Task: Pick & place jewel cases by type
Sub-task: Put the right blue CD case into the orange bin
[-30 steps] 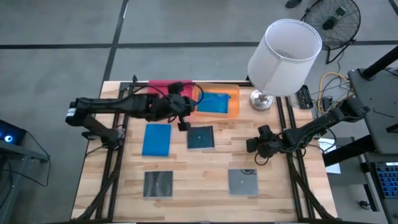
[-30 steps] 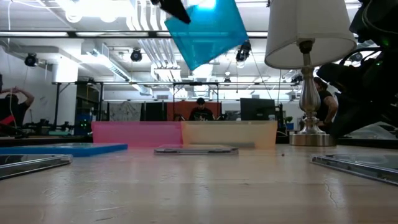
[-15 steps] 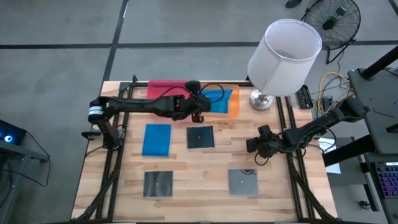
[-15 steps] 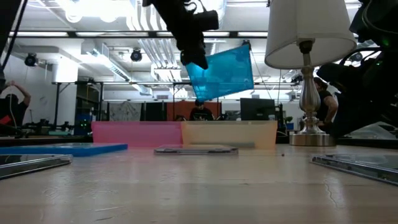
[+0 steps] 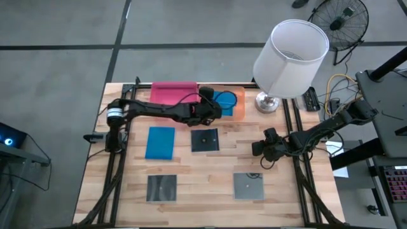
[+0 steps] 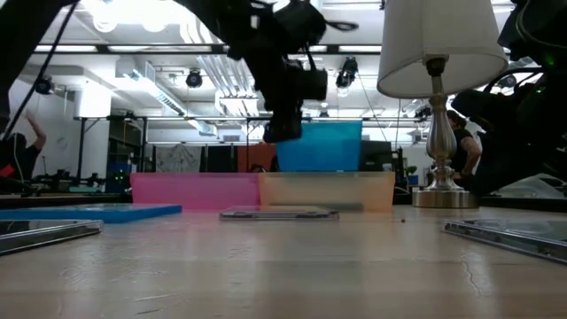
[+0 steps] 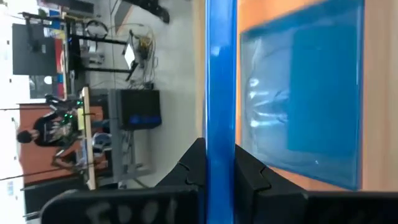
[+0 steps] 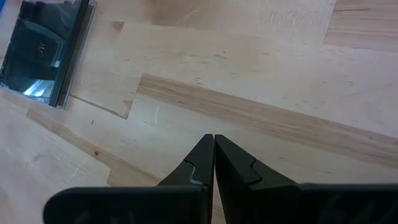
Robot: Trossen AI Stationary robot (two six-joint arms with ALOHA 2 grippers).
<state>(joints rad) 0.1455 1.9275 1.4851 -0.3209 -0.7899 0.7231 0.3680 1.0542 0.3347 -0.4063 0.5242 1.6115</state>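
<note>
The left gripper is clamped on 1 blue case, held on edge just above the orange tray so it drops in beside another blue case. The right gripper, fingers together, waits well right of the tray.

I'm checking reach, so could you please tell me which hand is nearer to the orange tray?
Left. The left hand is at the orange tray, holding a blue case over it. The right hand waits by the table's right edge, well clear of the tray.
</note>
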